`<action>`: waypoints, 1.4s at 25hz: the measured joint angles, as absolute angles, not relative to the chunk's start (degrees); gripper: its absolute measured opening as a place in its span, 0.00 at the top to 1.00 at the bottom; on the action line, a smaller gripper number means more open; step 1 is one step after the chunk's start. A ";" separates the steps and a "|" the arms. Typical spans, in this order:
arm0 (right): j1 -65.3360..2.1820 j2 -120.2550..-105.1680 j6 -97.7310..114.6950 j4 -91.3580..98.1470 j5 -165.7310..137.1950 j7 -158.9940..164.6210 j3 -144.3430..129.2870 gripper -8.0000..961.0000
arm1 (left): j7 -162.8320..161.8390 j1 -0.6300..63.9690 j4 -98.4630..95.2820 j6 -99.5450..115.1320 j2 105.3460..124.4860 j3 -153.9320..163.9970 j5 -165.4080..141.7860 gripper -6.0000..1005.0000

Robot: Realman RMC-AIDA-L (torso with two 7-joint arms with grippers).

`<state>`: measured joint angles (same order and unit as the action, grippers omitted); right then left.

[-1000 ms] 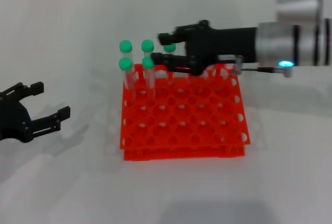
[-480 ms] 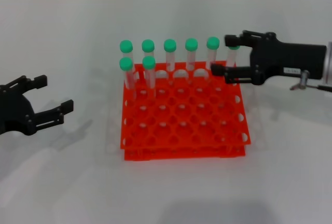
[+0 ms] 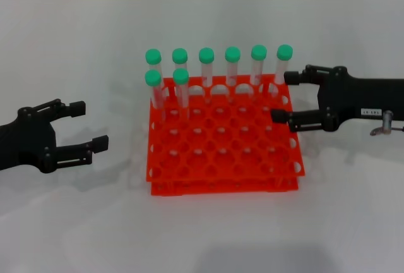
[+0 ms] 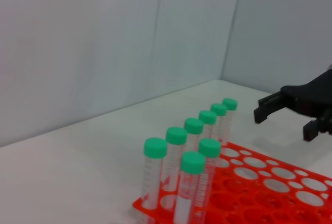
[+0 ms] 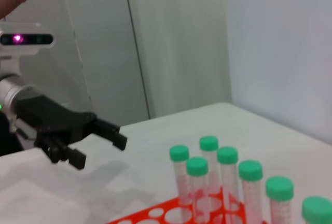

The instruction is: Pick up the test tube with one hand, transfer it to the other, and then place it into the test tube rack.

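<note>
The test tube rack (image 3: 222,135) sits mid-table (image 3: 95,222), orange-red, w/ 8 green-capped tubes upright in it: 6 in the far row, 2 more in the next row at the left end. The test tube (image 3: 282,71) stands at the far-right corner hole, upright, cap up, touching neither gripper.

R gripper (image 3: 285,96), black w/ small white label, is at the rack's right edge, fingers spread apart & holding nothing; the far finger is just beside that corner tube, the near one over the rack's right side.

L gripper (image 3: 88,124), black, no label, hovers over the table to the left of the rack, well apart from it, fingers open & empty, pointing toward the rack. The right wrist view shows it (image 5: 98,142) the same way: spread, nothing between the fingers.
</note>
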<state>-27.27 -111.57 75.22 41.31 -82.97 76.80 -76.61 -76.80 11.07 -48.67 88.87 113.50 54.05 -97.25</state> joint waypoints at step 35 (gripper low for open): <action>-26.85 -112.06 74.78 40.16 -88.90 78.84 -76.55 0.09 | -78.13 14.93 -47.67 93.36 112.63 53.47 -101.64 0.12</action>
<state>-26.85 -112.06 74.78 40.16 -88.90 78.84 -76.55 -78.13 14.93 -47.67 93.36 112.63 53.47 -101.64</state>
